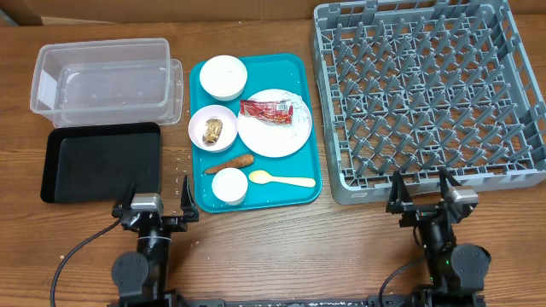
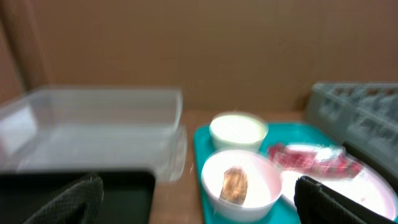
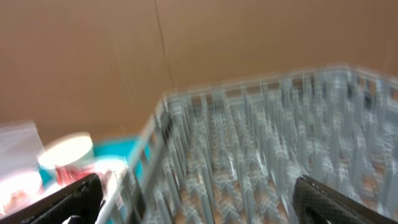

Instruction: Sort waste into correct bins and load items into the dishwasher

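A teal tray (image 1: 300, 183) holds a white plate (image 1: 277, 136) with a red wrapper (image 1: 267, 110) on it, a small pink bowl (image 1: 212, 128) with a brown food lump (image 1: 213, 130), two white bowls (image 1: 223, 76) (image 1: 229, 186), and an orange-brown stick (image 1: 229, 164). The clear tub (image 1: 102, 78) and black tray (image 1: 102, 161) lie at the left. The grey dish rack (image 1: 426, 94) stands at the right. My left gripper (image 1: 157, 198) is open and empty at the front, near the black tray. My right gripper (image 1: 422, 191) is open and empty at the rack's front edge.
A pale yellow spoon (image 1: 281, 179) lies on the teal tray. White grains (image 1: 175, 158) are scattered on the wood between the black tray and the teal tray. A cardboard wall stands behind the table in the left wrist view (image 2: 186, 43).
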You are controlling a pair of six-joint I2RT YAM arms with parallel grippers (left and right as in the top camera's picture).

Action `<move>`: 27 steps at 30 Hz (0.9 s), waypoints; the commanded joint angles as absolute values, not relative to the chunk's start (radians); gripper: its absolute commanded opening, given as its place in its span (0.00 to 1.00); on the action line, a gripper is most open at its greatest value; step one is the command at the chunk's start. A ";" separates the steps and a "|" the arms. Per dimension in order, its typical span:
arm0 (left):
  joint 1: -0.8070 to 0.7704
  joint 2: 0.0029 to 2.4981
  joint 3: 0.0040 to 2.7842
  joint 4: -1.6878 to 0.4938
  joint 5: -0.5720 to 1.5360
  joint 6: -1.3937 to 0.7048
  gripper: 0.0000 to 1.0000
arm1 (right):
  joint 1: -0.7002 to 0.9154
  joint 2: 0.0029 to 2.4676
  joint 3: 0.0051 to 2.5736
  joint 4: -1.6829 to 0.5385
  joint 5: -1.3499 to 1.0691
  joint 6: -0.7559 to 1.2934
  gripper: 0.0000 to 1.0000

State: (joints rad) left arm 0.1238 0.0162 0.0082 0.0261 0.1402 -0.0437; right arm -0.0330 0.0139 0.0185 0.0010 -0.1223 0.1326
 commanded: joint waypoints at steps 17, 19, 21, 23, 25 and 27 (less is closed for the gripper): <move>0.065 1.025 1.143 -0.390 0.568 0.202 1.00 | -0.039 0.395 0.713 -0.343 -0.242 0.148 1.00; -0.010 1.259 1.429 -0.585 0.524 0.289 1.00 | -0.039 0.537 0.862 -0.476 -0.242 0.148 1.00; -0.074 1.428 1.640 -0.743 0.467 0.357 1.00 | -0.039 0.653 0.981 -0.595 -0.242 0.148 1.00; -0.136 1.591 1.837 -0.906 0.406 0.443 1.00 | -0.039 0.743 1.069 -0.689 -0.242 0.149 1.00; -0.201 1.785 2.032 -1.078 0.374 0.545 1.00 | -0.039 0.865 1.172 -0.783 -0.242 0.149 1.00; -0.241 1.909 2.112 -1.128 0.368 0.562 1.00 | -0.039 0.939 1.200 -0.811 -0.250 0.153 1.00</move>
